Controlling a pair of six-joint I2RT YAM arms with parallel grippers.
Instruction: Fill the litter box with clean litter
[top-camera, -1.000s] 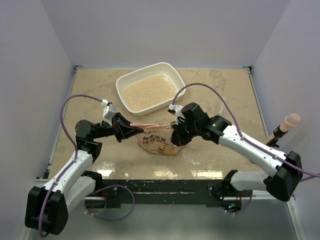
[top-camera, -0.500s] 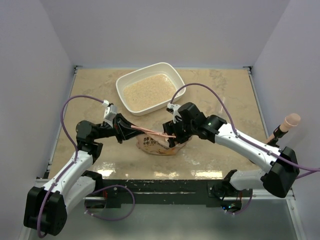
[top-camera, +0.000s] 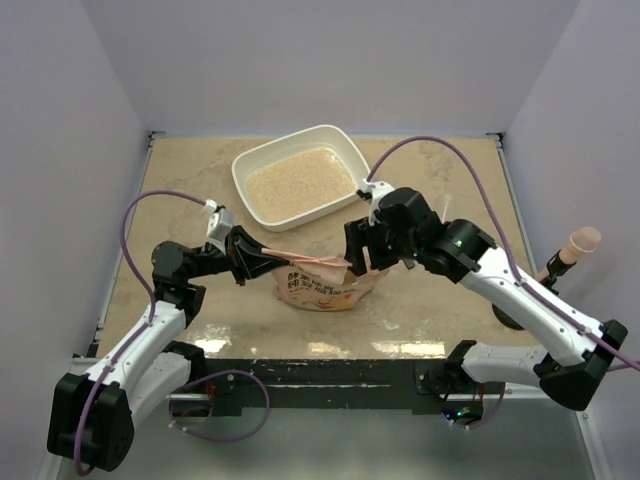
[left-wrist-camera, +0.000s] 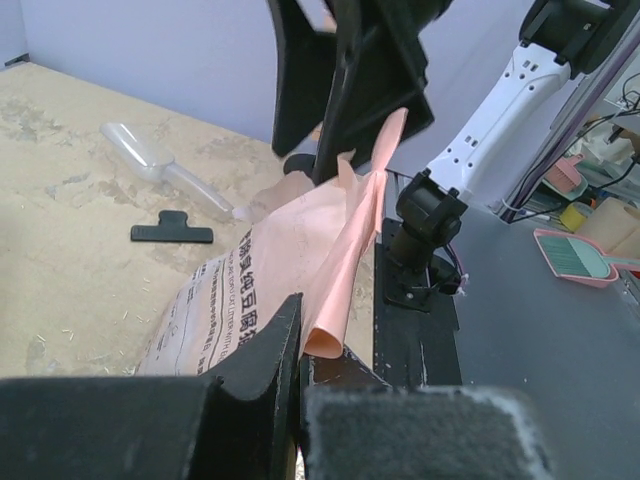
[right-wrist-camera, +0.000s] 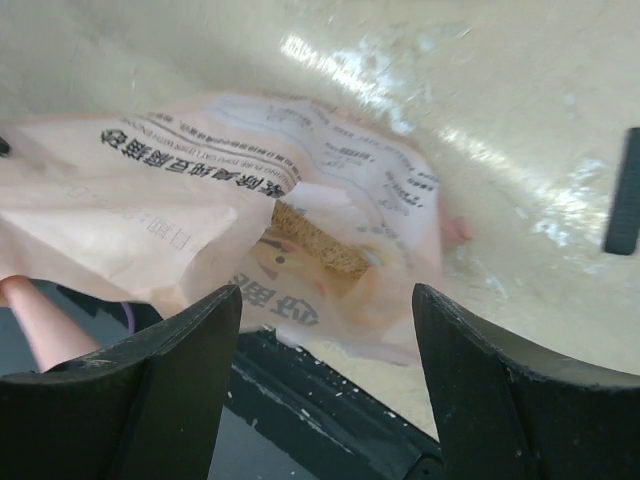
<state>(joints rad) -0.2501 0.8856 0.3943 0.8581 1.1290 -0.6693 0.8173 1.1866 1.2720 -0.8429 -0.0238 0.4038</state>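
A bag (top-camera: 320, 288) sits before the box (top-camera: 238, 178) of litter (top-camera: 300, 185); left gripper (top-camera: 270, 262) pinches its stretched top, right gripper (right-wrist-camera: 325, 297) spread wide above; scoop (left-wrist-camera: 150, 155), clip (left-wrist-camera: 172, 233) nearby

You were working in a robotics lab test cell: pale walls (top-camera: 330, 60) boxed in a beige tabletop (top-camera: 455, 185) on its left, far and right sides. The left arm (top-camera: 150, 332) and right arm (top-camera: 520, 295) were bolted to a black rail (top-camera: 330, 368) at the near edge, trailing purple cables (top-camera: 160, 193).
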